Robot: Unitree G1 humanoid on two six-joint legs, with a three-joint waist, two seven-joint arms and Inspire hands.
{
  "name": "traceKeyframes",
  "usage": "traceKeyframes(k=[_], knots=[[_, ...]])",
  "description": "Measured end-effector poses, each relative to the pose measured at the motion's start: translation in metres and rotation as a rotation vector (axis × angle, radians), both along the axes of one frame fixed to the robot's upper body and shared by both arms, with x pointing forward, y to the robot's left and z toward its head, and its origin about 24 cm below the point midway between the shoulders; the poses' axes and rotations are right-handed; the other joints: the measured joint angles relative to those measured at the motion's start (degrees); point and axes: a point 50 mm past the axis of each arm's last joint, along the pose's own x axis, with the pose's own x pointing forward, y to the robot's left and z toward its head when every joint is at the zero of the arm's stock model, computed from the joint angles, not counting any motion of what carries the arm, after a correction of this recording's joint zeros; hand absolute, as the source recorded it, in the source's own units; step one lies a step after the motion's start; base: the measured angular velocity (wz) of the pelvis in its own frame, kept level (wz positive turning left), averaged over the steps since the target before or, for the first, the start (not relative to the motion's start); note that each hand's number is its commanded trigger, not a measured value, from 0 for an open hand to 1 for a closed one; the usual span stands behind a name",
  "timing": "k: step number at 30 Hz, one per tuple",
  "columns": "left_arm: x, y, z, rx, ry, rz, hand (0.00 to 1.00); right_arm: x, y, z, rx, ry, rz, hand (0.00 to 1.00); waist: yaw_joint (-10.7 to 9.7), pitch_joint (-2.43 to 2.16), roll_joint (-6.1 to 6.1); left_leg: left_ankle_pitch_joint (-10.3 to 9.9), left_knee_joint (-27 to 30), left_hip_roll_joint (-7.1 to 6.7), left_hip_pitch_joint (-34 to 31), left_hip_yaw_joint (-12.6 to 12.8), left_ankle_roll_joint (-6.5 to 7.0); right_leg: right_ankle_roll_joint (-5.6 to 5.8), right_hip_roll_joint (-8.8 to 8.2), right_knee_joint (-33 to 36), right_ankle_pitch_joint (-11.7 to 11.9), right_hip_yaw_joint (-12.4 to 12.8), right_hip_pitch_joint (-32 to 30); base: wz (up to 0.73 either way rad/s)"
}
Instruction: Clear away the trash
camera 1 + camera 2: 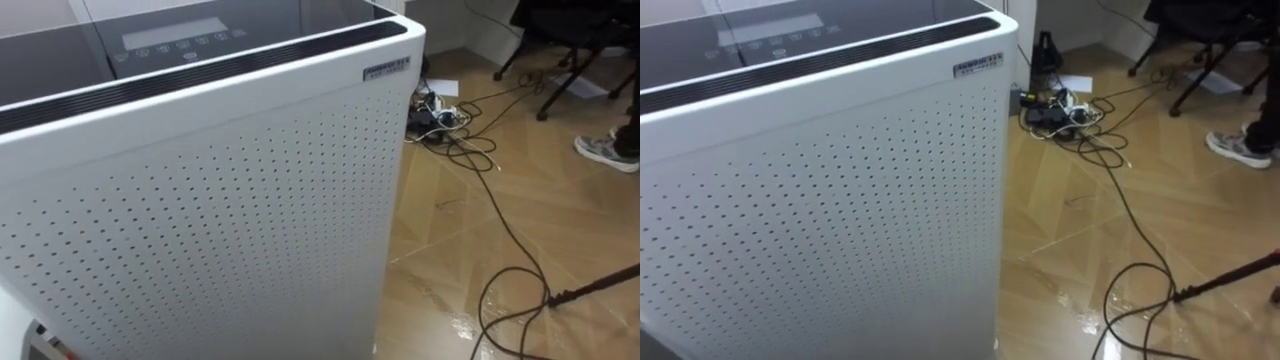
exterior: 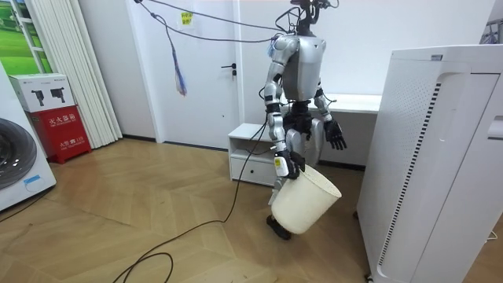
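Wastebasket (image 2: pixel 305 206) hangs from right robot hand (image 2: pixel 294 165) gripping its rim; left robot hand (image 2: pixel 336 136) splayed.

White air purifier (image 1: pixel 840 220) stood close in, taking up the left and centre. Its front was perforated all over, with a small label (image 1: pixel 977 66) at the upper right corner. Dark glossy top panel (image 1: pixel 790 40) carried a row of faint controls. Wooden floor (image 1: pixel 1200 230) lay to the right. Tangle of plugs and leads (image 1: pixel 1060 112) sat behind the unit's corner. One dark cable (image 1: pixel 1127 215) ran forward from it. Chair legs (image 1: pixel 1205 80) were at upper right, and a person's shoe (image 1: pixel 1235 150) at the right edge.
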Motion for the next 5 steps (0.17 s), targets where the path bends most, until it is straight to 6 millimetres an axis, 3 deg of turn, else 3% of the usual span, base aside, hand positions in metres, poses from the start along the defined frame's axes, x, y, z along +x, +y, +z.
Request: traceKeyframes(k=[5], knots=[[-0.016,0.006,-0.004,0.011,0.055,0.159,0.0,-0.033,0.004,-0.008,0.054,0.062,-0.155,1.0,-0.1,0.12,-0.48,-0.6,-0.5,0.11,2.9,-0.1,-0.6,-0.14,-0.02,-0.3,-0.7,0.9,2.6,-0.07]])
